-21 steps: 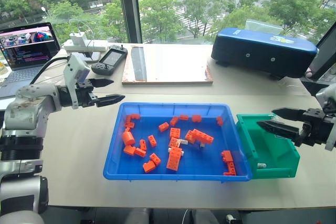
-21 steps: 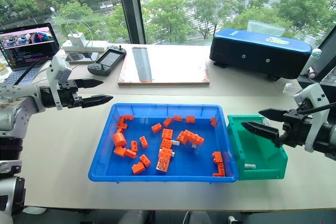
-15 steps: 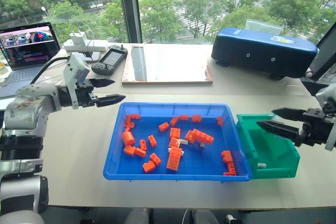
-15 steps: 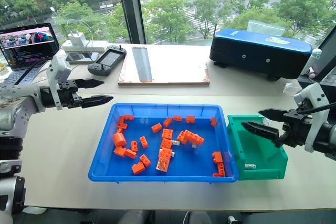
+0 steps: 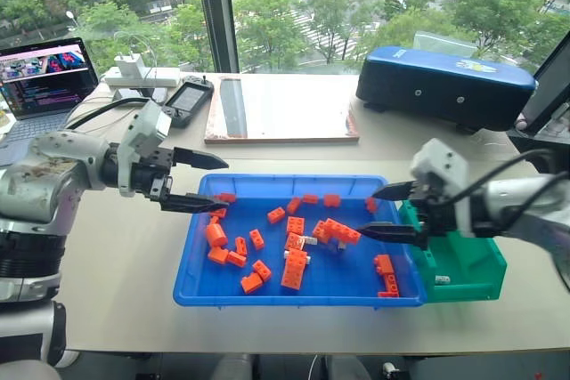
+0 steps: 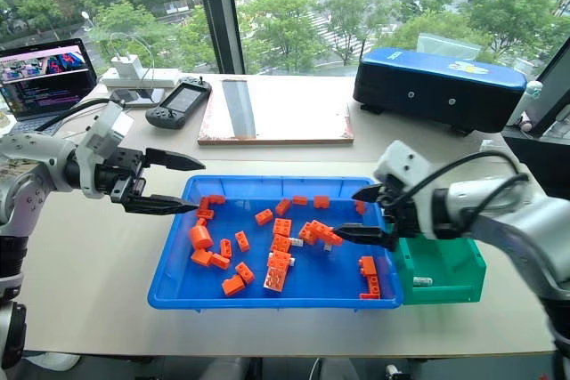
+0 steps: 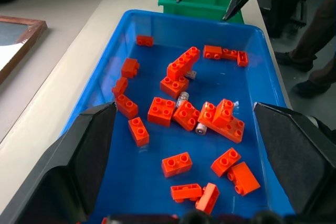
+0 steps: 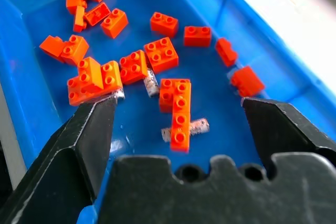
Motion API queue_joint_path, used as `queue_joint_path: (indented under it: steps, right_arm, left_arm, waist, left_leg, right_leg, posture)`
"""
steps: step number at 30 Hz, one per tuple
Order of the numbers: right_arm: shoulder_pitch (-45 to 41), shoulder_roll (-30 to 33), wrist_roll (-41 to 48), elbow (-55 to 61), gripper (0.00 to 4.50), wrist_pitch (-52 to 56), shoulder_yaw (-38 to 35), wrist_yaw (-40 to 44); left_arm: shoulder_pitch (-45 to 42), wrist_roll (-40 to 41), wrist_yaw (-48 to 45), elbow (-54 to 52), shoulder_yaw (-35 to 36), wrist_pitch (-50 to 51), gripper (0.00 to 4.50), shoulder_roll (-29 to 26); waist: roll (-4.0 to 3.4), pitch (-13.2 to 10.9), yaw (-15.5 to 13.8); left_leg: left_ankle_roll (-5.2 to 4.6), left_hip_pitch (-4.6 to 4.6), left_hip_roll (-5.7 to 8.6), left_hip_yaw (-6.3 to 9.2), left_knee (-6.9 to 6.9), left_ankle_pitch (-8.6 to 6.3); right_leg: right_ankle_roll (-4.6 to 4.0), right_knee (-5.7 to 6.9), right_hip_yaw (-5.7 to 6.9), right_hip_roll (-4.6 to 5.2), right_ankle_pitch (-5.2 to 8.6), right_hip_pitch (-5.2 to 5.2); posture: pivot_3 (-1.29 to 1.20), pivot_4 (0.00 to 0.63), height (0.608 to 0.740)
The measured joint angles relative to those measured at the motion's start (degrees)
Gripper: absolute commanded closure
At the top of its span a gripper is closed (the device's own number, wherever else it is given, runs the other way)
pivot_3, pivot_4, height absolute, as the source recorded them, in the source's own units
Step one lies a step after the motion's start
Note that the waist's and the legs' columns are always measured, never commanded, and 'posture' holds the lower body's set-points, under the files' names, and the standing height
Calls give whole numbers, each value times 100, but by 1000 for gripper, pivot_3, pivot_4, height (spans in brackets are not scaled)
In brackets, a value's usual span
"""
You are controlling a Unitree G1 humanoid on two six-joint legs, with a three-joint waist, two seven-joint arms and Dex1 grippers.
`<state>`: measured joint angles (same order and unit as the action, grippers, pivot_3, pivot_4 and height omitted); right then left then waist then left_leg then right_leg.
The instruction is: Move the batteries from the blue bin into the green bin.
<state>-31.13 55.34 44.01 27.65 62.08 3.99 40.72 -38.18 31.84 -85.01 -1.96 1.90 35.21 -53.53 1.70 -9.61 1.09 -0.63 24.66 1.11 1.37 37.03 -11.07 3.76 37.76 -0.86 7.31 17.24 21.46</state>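
Both claws spread, empty: left claw (image 5: 207,181) and right claw (image 5: 389,211) over blue bin (image 5: 294,291); batteries (image 8: 150,84) among bricks (image 5: 295,269).

Green bin (image 5: 468,260) right of blue bin (image 5: 294,287)

One blue bin (image 5: 294,296), one green bin (image 5: 474,264), four batteries (image 8: 151,83) visible (three partly under bricks, one in green bin), roughly twenty orange bricks (image 5: 295,225).
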Motion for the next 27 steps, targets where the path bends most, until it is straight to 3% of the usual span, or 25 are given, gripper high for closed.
queue_joint_path:
  steps: [10, 13, 22, 23, 27]
  right_arm:
    - [45, -610, -661, -134, 56, 348, 984, -419]
    - [15, -736, -867, -231, 717, 437, 1088, -529]
    - [-10, -939, -1125, -342, 3823, 525, 1057, -701]
    - [-28, -943, -1148, -342, 4022, 525, 1055, -709]
    - [-244, -953, -1177, -340, 4026, 525, 953, -700]
  left_arm:
    - [90, 0, 48, -185, 11, -32, 0, 5]
    - [96, 0, 48, -235, 2, -32, 0, 6]
    - [99, -17, 53, -260, -85, -177, 0, 73]
    - [98, -48, 57, -251, -122, -209, 0, 77]
    - [94, -126, 67, -163, -235, -240, 0, 118]
  waist:
    - [0, 0, -15]
    - [0, 0, -1]
    - [0, 0, -7]
    - [0, 0, -6]
    - [0, 0, 2]
  left_leg:
    - [0, 49, 3, -1, 21, 2]
    - [0, 49, 4, -2, 24, 1]
    - [0, 50, 4, -1, 25, 2]
    - [0, 50, 4, -1, 25, 1]
    - [0, 50, 4, -1, 25, 2]
  right_leg:
    - [-3, 41, -2, -2, -2, 69]
    - [-4, 42, -1, -5, -2, 69]
    - [-4, 43, -1, -7, -3, 69]
    - [-5, 43, -1, -7, -3, 69]
    - [-5, 44, -1, -9, -3, 71]
  posture:
    - [0, 150, 732]
    - [0, 150, 732]
    - [0, 150, 732]
    - [0, 150, 732]
    - [0, 150, 732]
